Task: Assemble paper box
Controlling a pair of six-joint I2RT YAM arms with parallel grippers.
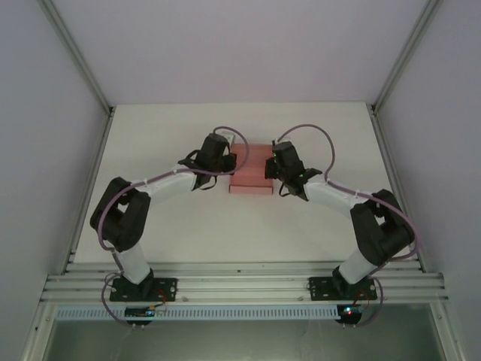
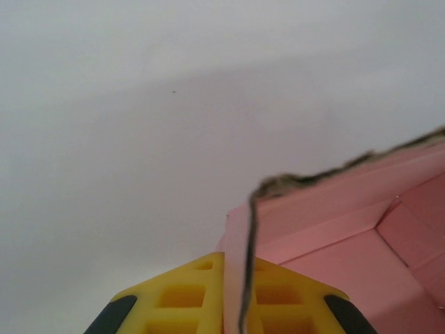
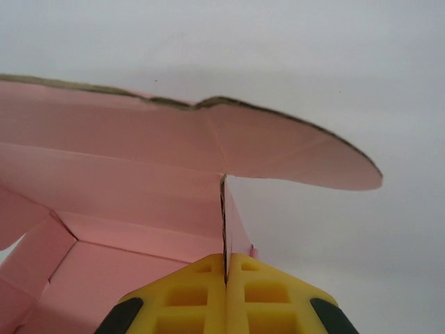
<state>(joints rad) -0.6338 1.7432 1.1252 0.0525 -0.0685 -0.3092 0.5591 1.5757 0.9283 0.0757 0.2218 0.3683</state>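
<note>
The paper box (image 1: 250, 169) is a pink card box held open-topped above the middle of the white table, partly folded. My left gripper (image 1: 231, 162) is at its left wall and my right gripper (image 1: 272, 169) at its right wall. In the left wrist view the yellow fingers (image 2: 188, 292) sit on both sides of an upright pink wall (image 2: 236, 243), shut on it, with the box's inside (image 2: 348, 236) to the right. In the right wrist view the gripper (image 3: 226, 256) is pressed shut on a thin wall edge, and a rounded flap (image 3: 299, 156) leans overhead.
The white table (image 1: 165, 143) has bare surface on every side of the box. Grey enclosure walls (image 1: 45, 150) stand left, right and behind. An aluminium rail frame (image 1: 240, 286) carrying both arm bases runs along the near edge.
</note>
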